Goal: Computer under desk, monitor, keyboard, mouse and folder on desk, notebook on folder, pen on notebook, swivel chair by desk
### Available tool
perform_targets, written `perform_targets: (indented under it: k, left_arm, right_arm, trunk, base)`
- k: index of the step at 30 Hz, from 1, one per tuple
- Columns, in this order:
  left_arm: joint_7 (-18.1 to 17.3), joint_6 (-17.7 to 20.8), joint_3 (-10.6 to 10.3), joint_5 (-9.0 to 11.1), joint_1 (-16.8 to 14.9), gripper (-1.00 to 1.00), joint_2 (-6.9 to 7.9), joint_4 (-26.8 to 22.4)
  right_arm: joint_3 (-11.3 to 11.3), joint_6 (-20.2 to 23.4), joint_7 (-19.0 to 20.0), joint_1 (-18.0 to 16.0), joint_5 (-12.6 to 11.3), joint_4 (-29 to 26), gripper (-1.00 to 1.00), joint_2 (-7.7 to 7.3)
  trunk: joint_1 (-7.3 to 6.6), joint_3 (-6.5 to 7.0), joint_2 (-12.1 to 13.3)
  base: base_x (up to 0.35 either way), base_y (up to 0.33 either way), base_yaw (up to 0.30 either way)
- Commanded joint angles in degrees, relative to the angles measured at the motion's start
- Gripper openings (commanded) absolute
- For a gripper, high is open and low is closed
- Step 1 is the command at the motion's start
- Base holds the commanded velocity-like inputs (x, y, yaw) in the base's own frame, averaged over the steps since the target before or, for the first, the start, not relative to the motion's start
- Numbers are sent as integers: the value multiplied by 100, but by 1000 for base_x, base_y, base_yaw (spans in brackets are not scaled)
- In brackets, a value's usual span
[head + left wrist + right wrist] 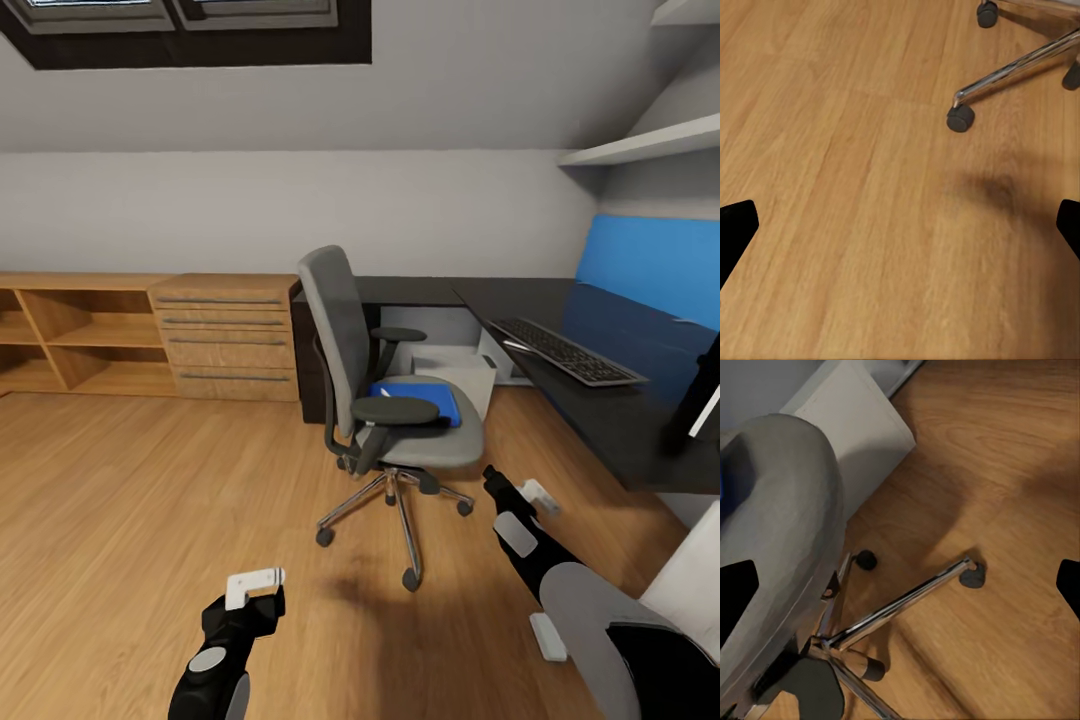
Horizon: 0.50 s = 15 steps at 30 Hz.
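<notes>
The swivel chair (390,400) stands on the plank floor (140,500) just off the black worktop (610,400), its tall back turned toward the wooden drawer cabinet (225,338). On the chair's seat lies the blue folder (420,398), partly behind the near armrest; a small pale thing sits on the folder's far corner, too small to name with certainty. The keyboard (565,350) lies on the worktop beyond the chair, and the light grey computer (455,370) sits on the floor under the worktop, just behind the seat. A black edge of the monitor (700,395) shows at the worktop's near end. The right gripper (525,492) hangs just beside the chair's seat edge, lower than the folder and apart from it; its wrist view shows the seat's top and rim and the chrome star base (900,604) close by, and its jaws stand wide. The left gripper (255,585) hovers over bare floor, well apart from the chair, with one caster (961,118) ahead of it, jaws likewise spread wide and holding nothing.
</notes>
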Motion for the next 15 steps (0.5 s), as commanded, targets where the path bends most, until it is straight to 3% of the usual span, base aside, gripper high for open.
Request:
perform_targets:
  k: [1, 6, 15]
  left_arm:
    - [30, 31, -7, 3, -3, 100, 0, 2]
    - [15, 32, -7, 3, -3, 100, 0, 34]
    - [-7, 32, -7, 13, -3, 100, 0, 35]
  right_arm:
    - [-7, -36, -6, -2, -20, -3, 100, 1]
    - [-8, -281, -17, -2, -12, -2, 100, 0]
    - [-11, -309, -12, 1, -10, 3, 100, -29]
  trunk:
    - [0, -6, -2]
    - [0, -6, -2]
    - [0, -6, -2]
  base:
    - [57, 0, 0]
    - [33, 0, 0]
    - [268, 0, 0]
